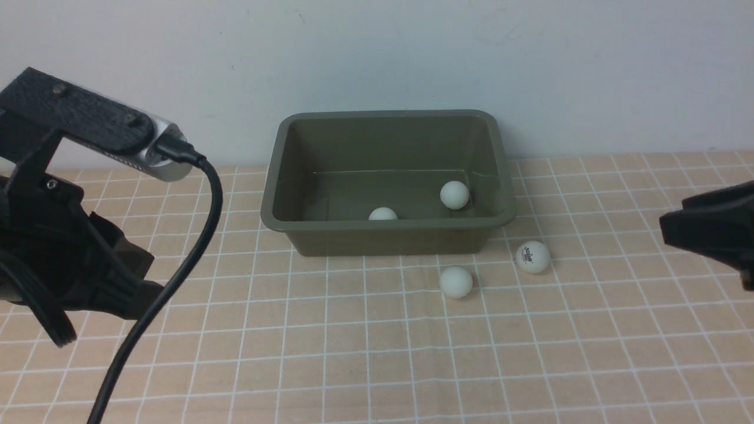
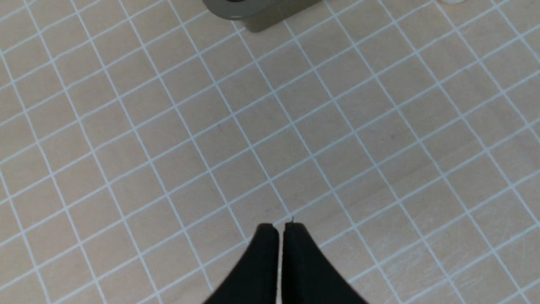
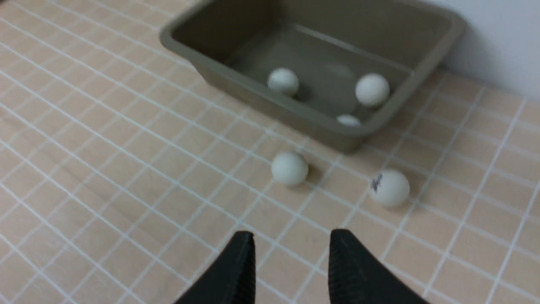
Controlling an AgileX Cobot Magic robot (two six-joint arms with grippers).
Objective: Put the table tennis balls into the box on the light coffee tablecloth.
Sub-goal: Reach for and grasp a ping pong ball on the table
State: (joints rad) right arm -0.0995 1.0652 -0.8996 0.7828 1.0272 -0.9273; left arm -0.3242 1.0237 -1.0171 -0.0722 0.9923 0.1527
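Olive box (image 1: 389, 241) on checked tablecloth (image 1: 377, 353), three white balls (image 3: 283, 81) inside, two loose balls (image 1: 455, 281) on the cloth just before its right front corner, left end effector (image 2: 279, 229) closed and empty, right end effector (image 3: 292, 234) parted, empty, near the loose pair.

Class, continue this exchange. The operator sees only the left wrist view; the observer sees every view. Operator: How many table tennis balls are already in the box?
Observer: Three balls lie in the box; the right wrist view shows all three.
Operator: How many are outside it?
Observer: Two, on the tablecloth before the box's near wall: a plain ball and a logo ball, apart from each other.
Operator: Is the right end effector holding one?
Observer: No, the right end effector is open and empty.
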